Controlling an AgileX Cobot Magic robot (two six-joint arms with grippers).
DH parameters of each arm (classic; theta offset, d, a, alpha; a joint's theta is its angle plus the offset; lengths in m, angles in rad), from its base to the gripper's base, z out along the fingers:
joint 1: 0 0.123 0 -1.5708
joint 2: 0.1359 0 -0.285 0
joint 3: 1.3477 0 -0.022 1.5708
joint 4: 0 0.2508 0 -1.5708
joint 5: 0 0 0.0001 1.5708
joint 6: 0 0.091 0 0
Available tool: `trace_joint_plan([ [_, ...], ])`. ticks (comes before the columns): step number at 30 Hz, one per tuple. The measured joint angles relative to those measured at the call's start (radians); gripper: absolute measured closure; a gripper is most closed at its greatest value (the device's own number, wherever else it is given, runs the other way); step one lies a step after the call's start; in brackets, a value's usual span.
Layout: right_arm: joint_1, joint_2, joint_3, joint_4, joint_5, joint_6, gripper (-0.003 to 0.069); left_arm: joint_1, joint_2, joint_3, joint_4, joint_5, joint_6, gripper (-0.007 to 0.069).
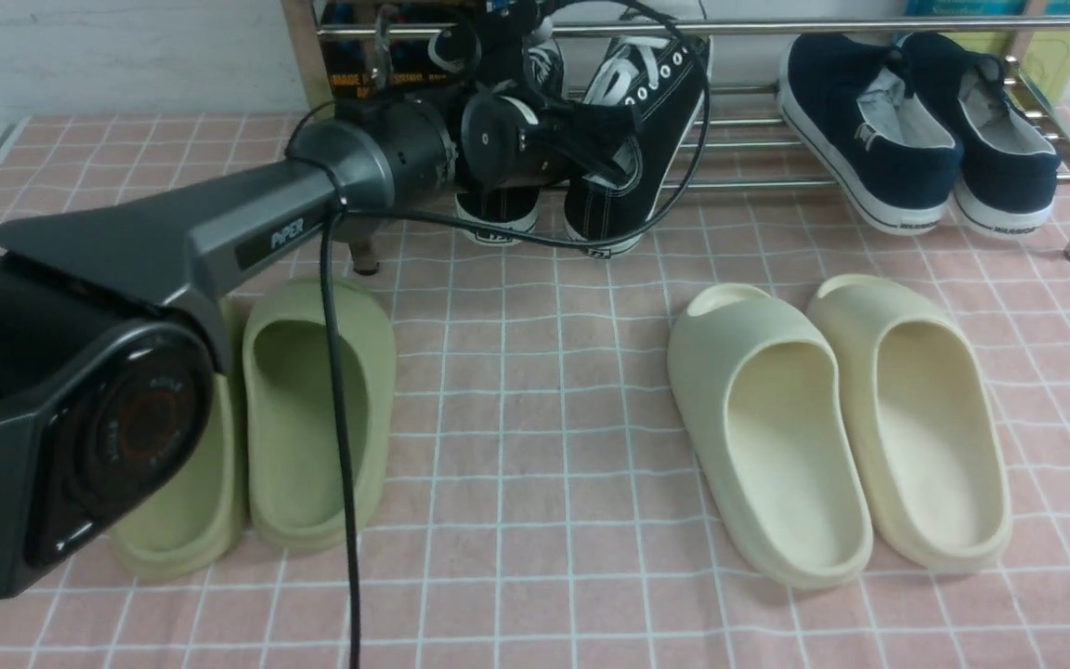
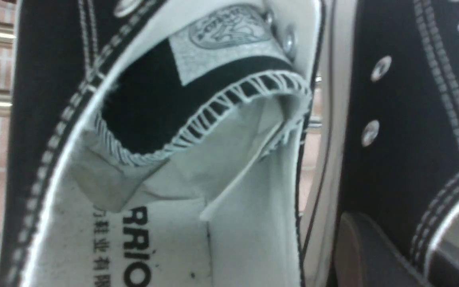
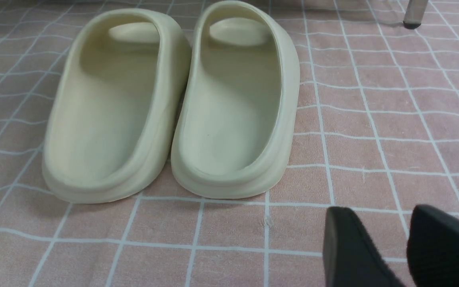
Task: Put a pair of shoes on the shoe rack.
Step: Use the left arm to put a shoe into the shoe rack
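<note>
Nearest, the left arm (image 1: 219, 232) stretched to the black sneakers (image 1: 670, 111) on the shoe rack (image 1: 869, 26) at the table's (image 1: 535, 372) far edge, left jaws' grip unclear; right jaws gaped empty. Jaws caught on canvas could drag one off.

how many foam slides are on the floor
4. On the left, green slide and another green slide partly behind the left arm. On the right, cream slide beside another cream slide.

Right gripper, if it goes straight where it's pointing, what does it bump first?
Probably the pink cloth, right beside the cream slides. The right gripper looks tilted downward, but depth is unclear.
</note>
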Motion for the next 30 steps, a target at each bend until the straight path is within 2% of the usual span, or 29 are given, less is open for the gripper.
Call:
trace_joint_plan([
  [5,0.0,0.0,0.0,0.0,0.0,0.0,0.0419,0.0,-0.001,-0.001,-0.042,-0.015,-0.001,0.0458],
  [7,0.0,0.0,0.0,0.0,0.0,0.0,0.0419,0.0,-0.014,-0.001,-0.059,-0.006,-0.001,0.0375],
  [10,0.0,0.0,0.0,0.0,0.0,0.0,0.0419,0.0,-0.026,-0.002,-0.059,-0.008,-0.001,0.0309],
  [13,0.0,0.0,0.0,0.0,0.0,0.0,0.0419,0.0,-0.03,-0.002,-0.059,-0.005,-0.001,0.0278],
  [18,0.0,0.0,0.0,0.0,0.0,0.0,0.0419,0.0,-0.031,-0.002,-0.058,0.038,0.003,0.0275],
  [23,0.0,0.0,0.0,0.0,0.0,0.0,0.0419,0.001,-0.063,-0.002,-0.045,0.127,0.056,0.0313],
  [29,0.0,0.0,0.0,0.0,0.0,0.0,0.0419,0.001,-0.168,-0.002,-0.008,0.26,0.156,0.0404],
  [30,0.0,0.0,0.0,0.0,0.0,0.0,0.0419,0.001,-0.207,-0.002,0.031,0.313,0.197,0.0439],
])
